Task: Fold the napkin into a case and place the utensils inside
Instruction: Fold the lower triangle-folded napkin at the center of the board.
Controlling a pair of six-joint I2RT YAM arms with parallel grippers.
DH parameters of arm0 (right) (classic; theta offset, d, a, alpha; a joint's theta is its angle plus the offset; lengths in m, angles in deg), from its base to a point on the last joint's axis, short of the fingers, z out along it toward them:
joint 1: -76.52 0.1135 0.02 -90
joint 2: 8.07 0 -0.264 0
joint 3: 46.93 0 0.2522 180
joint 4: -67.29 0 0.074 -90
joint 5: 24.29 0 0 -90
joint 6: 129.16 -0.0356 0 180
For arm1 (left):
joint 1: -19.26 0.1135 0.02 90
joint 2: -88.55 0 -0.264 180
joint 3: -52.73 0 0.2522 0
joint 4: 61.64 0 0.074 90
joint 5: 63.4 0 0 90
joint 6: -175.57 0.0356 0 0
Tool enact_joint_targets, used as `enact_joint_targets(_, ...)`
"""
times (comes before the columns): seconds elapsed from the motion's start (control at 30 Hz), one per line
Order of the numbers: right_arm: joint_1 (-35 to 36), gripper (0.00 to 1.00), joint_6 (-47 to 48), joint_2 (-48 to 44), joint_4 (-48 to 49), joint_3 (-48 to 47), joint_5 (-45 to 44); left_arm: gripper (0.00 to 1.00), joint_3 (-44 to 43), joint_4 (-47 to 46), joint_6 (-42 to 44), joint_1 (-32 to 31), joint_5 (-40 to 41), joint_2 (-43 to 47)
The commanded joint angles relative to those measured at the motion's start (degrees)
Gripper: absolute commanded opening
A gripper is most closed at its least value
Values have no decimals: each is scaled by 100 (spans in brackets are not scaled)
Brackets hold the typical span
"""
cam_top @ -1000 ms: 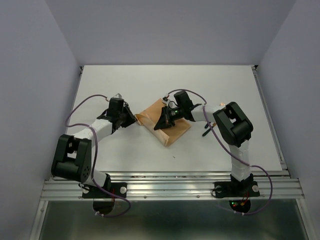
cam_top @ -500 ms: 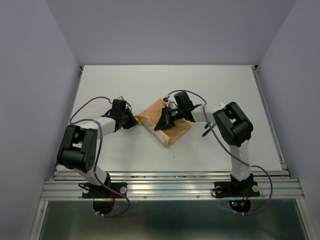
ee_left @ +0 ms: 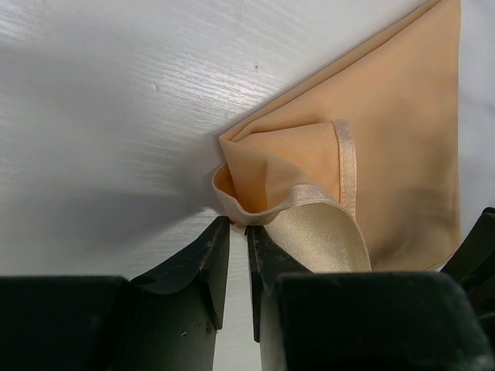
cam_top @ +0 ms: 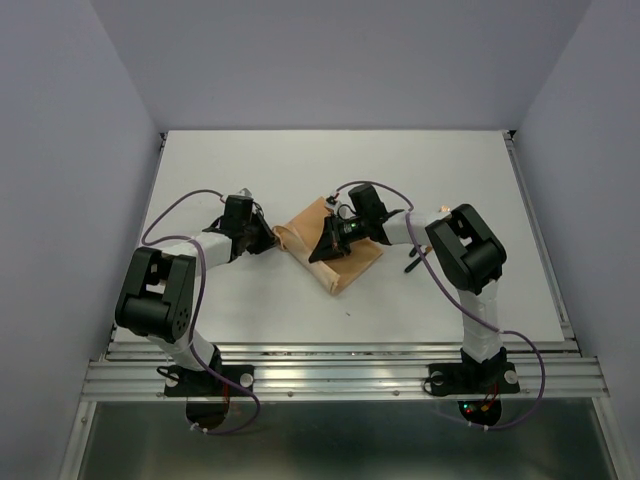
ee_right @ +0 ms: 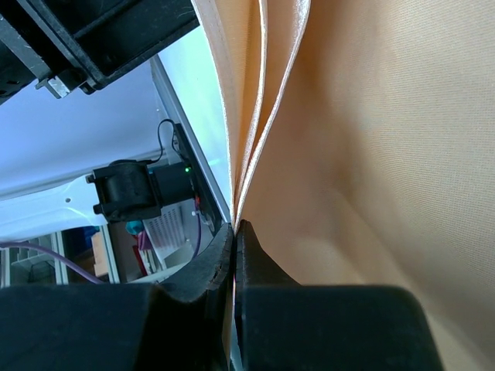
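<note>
The peach-orange napkin (cam_top: 352, 266) lies folded at mid-table, its left corner curled up in a loop (ee_left: 263, 197). My left gripper (cam_top: 268, 240) is low on the table at that corner. Its jaws (ee_left: 238, 226) stand a narrow gap apart, tips touching the curled hem, and white table shows between them. My right gripper (cam_top: 322, 252) is shut on the napkin's upper layers (ee_right: 371, 154) and lifts their edge, jaws (ee_right: 234, 224) pressed together on cloth. Two dark utensil handles lie right of the napkin beside the right arm. The rest of the utensils is hidden.
Purple cables (cam_top: 165, 212) loop from both arms over the white table (cam_top: 250, 300). Grey walls stand on the left, right and far sides. The arm bases sit on a metal rail (cam_top: 340, 375) at the near edge.
My left gripper has crept right to the napkin's curled corner and its jaws have narrowed; the left elbow has swung in. The right gripper has stayed put, gripping the cloth.
</note>
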Motion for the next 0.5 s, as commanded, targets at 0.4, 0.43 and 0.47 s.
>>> enact_joint_targets(0.4,-39,1,-75,-23,342,98,116,61,-62,-130,113,-31,-51,313)
enact_joint_targets(0.43,-39,1,-75,-32,342,98,107,59,-62,-139,113,-31,-51,313)
enact_joint_targets(0.47,-39,1,-75,-32,342,98,116,56,-70,-130,113,-31,-42,313)
